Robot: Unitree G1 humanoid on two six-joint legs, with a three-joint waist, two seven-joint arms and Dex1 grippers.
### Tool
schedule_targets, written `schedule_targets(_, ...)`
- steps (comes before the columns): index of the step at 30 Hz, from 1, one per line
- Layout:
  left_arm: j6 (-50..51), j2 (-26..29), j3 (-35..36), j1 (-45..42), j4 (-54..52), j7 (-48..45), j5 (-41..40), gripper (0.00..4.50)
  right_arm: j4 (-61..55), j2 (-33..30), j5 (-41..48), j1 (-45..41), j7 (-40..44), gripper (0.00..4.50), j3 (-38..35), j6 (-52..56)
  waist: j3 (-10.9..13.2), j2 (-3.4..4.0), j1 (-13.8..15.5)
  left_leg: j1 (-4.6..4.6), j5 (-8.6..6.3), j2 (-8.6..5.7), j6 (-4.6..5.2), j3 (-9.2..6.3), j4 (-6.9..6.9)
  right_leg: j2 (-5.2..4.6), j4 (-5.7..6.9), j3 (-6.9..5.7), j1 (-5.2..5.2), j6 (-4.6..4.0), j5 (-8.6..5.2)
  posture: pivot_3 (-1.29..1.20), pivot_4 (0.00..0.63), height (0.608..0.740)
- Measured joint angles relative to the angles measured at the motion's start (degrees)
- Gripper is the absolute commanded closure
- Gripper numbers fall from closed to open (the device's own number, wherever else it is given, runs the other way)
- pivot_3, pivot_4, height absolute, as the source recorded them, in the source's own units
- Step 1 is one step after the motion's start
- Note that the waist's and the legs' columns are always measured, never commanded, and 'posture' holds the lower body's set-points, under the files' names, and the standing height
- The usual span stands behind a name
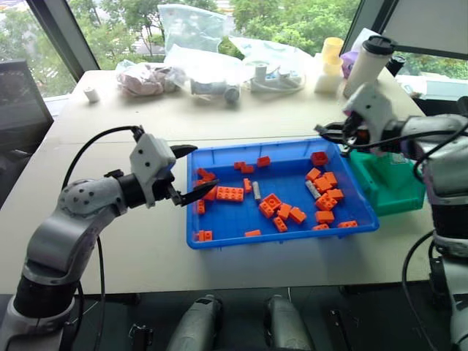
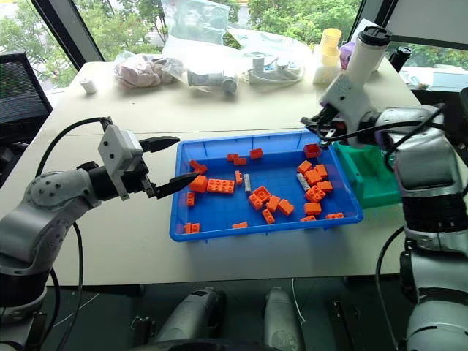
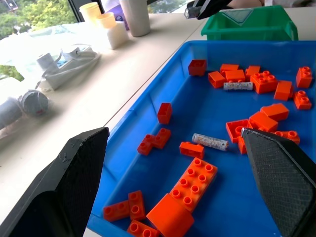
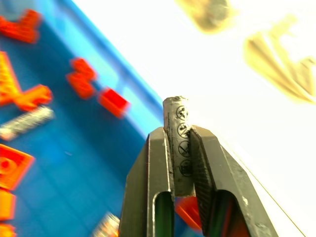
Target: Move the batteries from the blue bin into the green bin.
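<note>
The blue bin (image 1: 219,240) sits mid-table, holding orange bricks and two batteries (image 1: 257,190) (image 1: 313,189), which the left wrist view also shows as batteries (image 3: 210,141) (image 3: 238,86). The green bin (image 1: 387,183) stands against its right side. My right gripper (image 4: 177,132) is shut on a third battery (image 4: 176,116). In the head views the right gripper (image 1: 327,133) hangs above the blue bin's far right corner, just left of the green bin. My left gripper (image 1: 201,170) is open and holds nothing, level at the blue bin's left rim.
Several orange bricks (image 1: 229,194) lie scattered in the blue bin. Plastic bags (image 1: 197,62), a white tumbler (image 1: 368,64), cups (image 1: 330,62) and a small white roll (image 1: 91,93) stand along the table's far side. The table's front edge runs just before the blue bin.
</note>
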Motion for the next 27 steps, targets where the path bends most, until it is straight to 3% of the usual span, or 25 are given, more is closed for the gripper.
schedule_targets(4, -1.36, -1.01, -1.51, -2.13, 2.75, -1.19, 0.86, 0.0, 2.14, -5.25, -1.24, 7.87, -0.92, 4.48, -1.23, -1.2, 0.01, 0.01, -0.38, 0.01, -0.04, 0.01, 0.08, 0.1, 0.01, -0.02, 0.04, 0.06, -0.02, 0.01, 0.0, 0.0, 0.15, 0.74)
schedule_targets(10, -3.37, -2.26, -3.39, -4.44, 5.17, -2.71, 2.09, 0.0, 3.94, -7.73, -2.93, 11.36, -2.8, 4.48, -1.09, -4.53, 0.01, 0.04, -1.33, 0.04, 0.01, 0.04, -0.01, 0.12, 0.0, 0.01, 0.07, 0.08, -0.02, 0.01, 0.0, 0.0, 0.15, 0.74)
schedule_targets(11, -3.67, -2.52, -3.52, -4.44, 5.54, -2.93, 2.19, 0.0, 4.37, -7.78, -3.17, 11.54, -3.14, 3.41, -1.09, -5.13, 0.01, 0.04, -1.42, 0.04, 0.01, 0.03, -0.01, 0.12, 0.0, 0.0, 0.07, 0.09, -0.02, 0.01, 0.0, 0.0, 0.15, 0.74)
schedule_targets(18, -3.84, -2.44, -3.78, -4.4, 6.05, -3.65, 2.75, 0.0, 4.31, -7.54, -2.03, 8.07, -3.31, 0.04, -0.67, -5.04, 0.04, 0.1, -1.55, 0.03, 0.0, 0.02, 0.0, 0.13, 0.01, 0.0, 0.07, 0.1, -0.03, 0.01, 0.0, 0.0, 0.15, 0.74)
schedule_targets(23, -3.73, -2.1, -3.52, -4.31, 5.66, -3.63, 2.75, 0.0, -6.23, -0.26, 3.01, -3.32, -2.57, 0.04, 1.31, 1.72, 0.02, 0.07, -1.88, 0.05, 0.01, 0.2, -0.01, 0.06, -0.02, 0.2, 0.07, 0.1, -0.05, 0.01, 0.0, 0.0, 0.15, 0.74)
schedule_targets(27, -3.65, -1.98, -3.38, -4.19, 5.64, -3.54, 2.82, 0.0, -10.3, 7.48, 6.12, -3.55, -3.25, 0.04, 7.13, 7.91, 0.04, 0.03, -0.85, -0.04, 0.01, 0.01, -0.02, -0.01, 0.07, 0.01, 0.05, 0.04, -0.02, 0.01, 0.0, 0.0, 0.15, 0.74)
